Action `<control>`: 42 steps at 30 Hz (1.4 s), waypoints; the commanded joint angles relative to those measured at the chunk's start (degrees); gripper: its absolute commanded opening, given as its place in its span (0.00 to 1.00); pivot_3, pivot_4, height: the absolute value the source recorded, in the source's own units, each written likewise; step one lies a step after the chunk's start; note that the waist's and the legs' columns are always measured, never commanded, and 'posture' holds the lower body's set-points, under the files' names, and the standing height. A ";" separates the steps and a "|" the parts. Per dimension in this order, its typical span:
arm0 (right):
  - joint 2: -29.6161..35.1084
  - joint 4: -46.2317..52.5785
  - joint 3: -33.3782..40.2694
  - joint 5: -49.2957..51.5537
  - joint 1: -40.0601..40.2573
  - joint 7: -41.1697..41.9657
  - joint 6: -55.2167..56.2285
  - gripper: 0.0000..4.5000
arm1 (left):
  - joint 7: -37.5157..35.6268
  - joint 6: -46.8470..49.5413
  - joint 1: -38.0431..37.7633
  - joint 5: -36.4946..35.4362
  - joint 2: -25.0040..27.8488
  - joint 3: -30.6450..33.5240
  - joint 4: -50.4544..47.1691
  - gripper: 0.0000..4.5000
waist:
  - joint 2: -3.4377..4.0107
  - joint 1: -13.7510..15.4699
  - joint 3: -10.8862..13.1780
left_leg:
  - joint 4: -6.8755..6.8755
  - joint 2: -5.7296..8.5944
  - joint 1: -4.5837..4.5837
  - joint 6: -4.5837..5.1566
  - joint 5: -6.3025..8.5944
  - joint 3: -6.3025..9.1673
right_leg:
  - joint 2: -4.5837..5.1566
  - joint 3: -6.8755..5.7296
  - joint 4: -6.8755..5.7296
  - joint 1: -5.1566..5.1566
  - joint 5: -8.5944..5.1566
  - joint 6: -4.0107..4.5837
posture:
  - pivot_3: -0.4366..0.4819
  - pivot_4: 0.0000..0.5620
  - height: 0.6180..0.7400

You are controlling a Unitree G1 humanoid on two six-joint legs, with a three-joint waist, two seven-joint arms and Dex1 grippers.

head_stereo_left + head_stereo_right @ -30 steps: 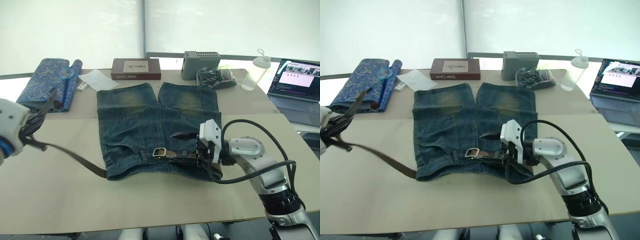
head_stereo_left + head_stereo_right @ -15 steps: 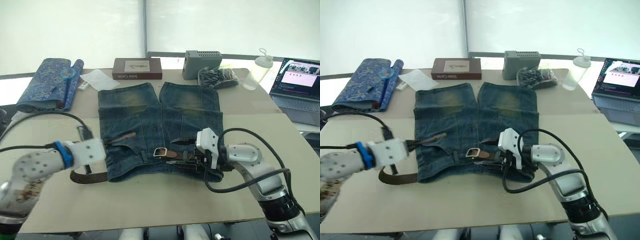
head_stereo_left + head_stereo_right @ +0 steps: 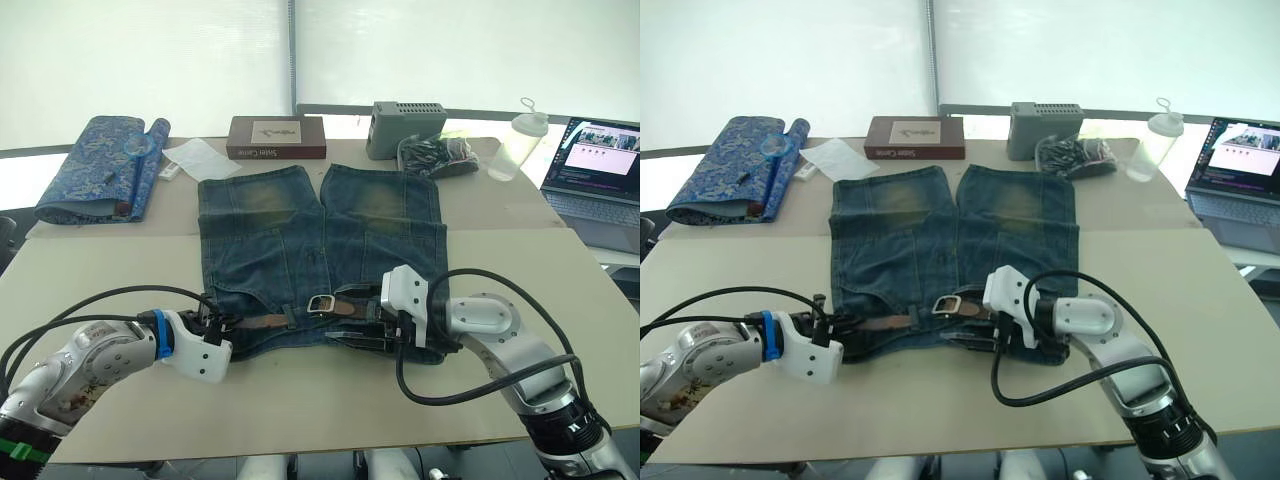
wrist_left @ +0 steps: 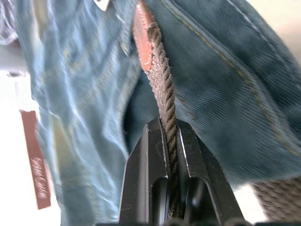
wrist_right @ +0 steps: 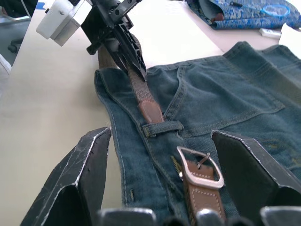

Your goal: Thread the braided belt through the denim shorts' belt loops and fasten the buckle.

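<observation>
At the centre of the frame the denim shorts are faded blue with yellowish worn patches at the upper ends of both legs, crossed near the waistband by the dark brown woven braided belt with a smooth reddish-brown tip and a silver buckle. In the upper left lies a blue patterned rolled cloth, and beside it a white paper and a dark reddish-brown box with a pale label. A grey box sits upper centre on the beige table, and both grippers have black fingers on white housings.

Bright backlit window glare, blurred left wrist view
</observation>
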State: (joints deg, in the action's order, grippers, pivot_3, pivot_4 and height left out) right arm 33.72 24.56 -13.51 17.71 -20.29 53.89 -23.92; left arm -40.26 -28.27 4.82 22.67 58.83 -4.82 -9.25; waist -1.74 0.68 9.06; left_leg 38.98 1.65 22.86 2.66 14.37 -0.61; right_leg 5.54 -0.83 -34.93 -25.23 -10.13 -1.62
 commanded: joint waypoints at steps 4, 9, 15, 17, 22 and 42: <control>0.33 -0.88 -0.62 0.04 -2.76 1.24 -0.74 0.84 | -2.96 -0.68 5.27 3.44 1.74 -1.36 -0.38 0.02 | 0.00 0.00 0.00 | 0.01 -0.01 0.00 0.00 0.00 -0.04 | -0.11 0.01 -0.02 0.01 0.00 0.00 | 0.48 0.27 1.00; 0.11 -1.09 -1.06 1.01 -3.54 1.29 -4.33 0.84 | -3.36 -1.30 6.37 4.88 0.94 -2.45 0.02 0.02 | 0.00 -0.06 0.00 | 0.02 -0.01 0.00 0.01 0.00 -0.07 | -0.14 0.02 -0.03 0.01 0.00 -0.01 | 0.48 0.27 1.00; -1.38 -3.59 -2.78 2.50 -6.06 1.21 -13.00 0.84 | -2.95 4.30 7.85 3.65 -7.04 -5.42 -2.05 0.02 | 0.01 0.03 0.00 | 0.06 -0.02 0.00 0.01 0.00 -0.06 | -0.17 0.02 -0.07 0.05 0.00 -0.01 | 0.48 0.27 1.00; -1.38 -4.70 -3.65 2.77 -7.15 1.97 -14.66 0.84 | -3.11 6.78 7.98 3.00 -9.72 -5.99 -2.42 0.02 | 0.00 0.03 0.00 | 0.08 -0.02 0.00 0.02 0.00 -0.06 | -0.16 0.04 -0.07 0.07 0.00 -0.02 | 0.48 0.27 1.00; -1.72 -7.86 -5.93 2.73 -9.62 3.65 -18.10 0.84 | -1.47 11.37 6.12 2.42 -14.08 -5.10 -1.97 0.02 | 0.01 -0.10 0.00 | 0.14 -0.02 -0.01 0.04 0.01 -0.06 | -0.19 0.05 -0.10 0.07 0.01 -0.03 | 0.48 0.27 1.00; -13.62 -14.02 3.39 10.93 -11.18 -10.09 -39.26 0.84 | 8.95 10.47 -2.45 -1.72 -22.97 -2.28 -4.03 0.02 | 0.02 -0.02 -0.01 | 0.15 -0.02 -0.02 0.03 0.03 0.03 | 0.02 0.07 -0.11 0.04 0.08 0.02 | 0.48 0.27 1.00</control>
State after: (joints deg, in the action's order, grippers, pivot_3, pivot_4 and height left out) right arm 20.82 10.18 -13.89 26.57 -30.15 45.59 -61.78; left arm -32.76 -16.12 2.14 21.08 36.30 -6.83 -12.16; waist -1.72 0.66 9.05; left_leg 39.14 1.62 22.84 2.69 14.40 -0.58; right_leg 5.56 -0.76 -35.04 -25.19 -10.05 -1.61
